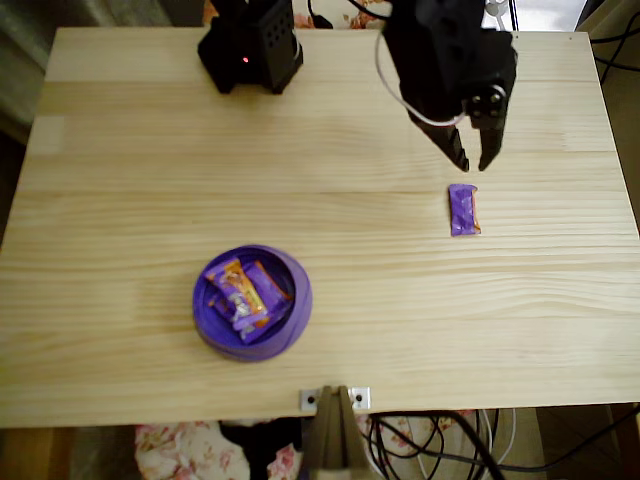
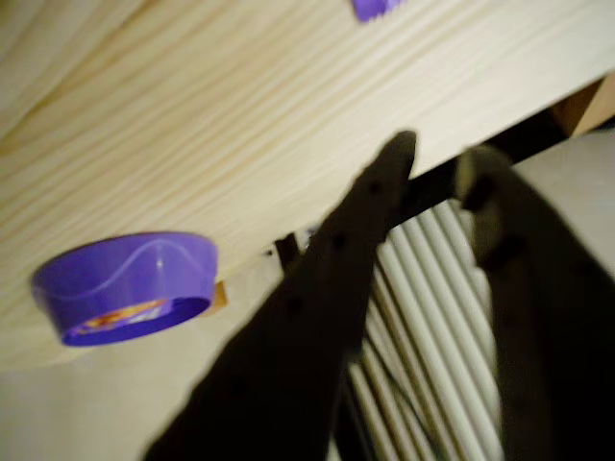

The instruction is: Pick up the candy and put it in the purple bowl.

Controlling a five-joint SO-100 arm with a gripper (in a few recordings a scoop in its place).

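Candy in a shiny purple wrapper with a thin orange edge lies flat on the bench, close to the right edge in the overhead view and about midway between the far and near edges. The pincer hangs just beyond the candy's far end, its two dark fingertips pointing down toward the wrapper and apart from it, with bare wood between them and it. The jaws stand narrowly parted and hold nothing. In the wrist view the two fingers show as dark, blurred shapes with a gap between their tips, and a small purple sliver at the top edge of that picture is probably the candy, though it is too cropped to be sure. The purple bowl sits well apart from the candy, toward the near edge and left of the bench's middle in the overhead view. It holds several wrapped candies, orange and purple, heaped together at its centre. In the wrist view the purple bowl appears at the lower left, seen from the side, with a little orange showing at its rim.
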